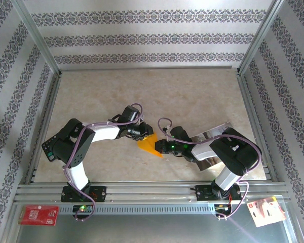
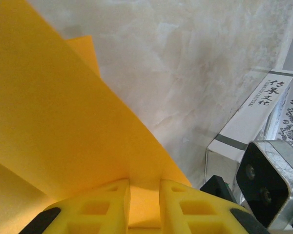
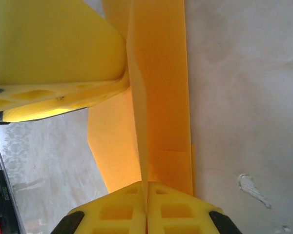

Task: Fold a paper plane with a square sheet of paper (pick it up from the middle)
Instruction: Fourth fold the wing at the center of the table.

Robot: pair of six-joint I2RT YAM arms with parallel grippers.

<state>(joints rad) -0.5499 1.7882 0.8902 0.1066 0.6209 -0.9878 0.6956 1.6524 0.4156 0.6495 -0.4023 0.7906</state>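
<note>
The orange paper plane (image 1: 151, 145) hangs between both grippers over the table's near middle. It is folded into a narrow shape with a centre crease and wings. My right gripper (image 1: 163, 147) reaches in from the right. In the right wrist view its jaws (image 3: 147, 184) are shut on the upright centre crease of the plane (image 3: 161, 97). My left gripper (image 1: 143, 134) comes from the left. Its yellow fingers (image 2: 144, 183) stand a little apart with orange paper (image 2: 63, 122) filling the gap and spreading over the tips. One left finger (image 3: 53, 97) touches the crease.
A flat box lies under the right arm, its white edge with black print (image 2: 254, 112) close to the grippers. A red card (image 1: 38, 215) and another card (image 1: 266, 210) rest on the front rail. Metal frame posts border the marbled table (image 1: 152, 91).
</note>
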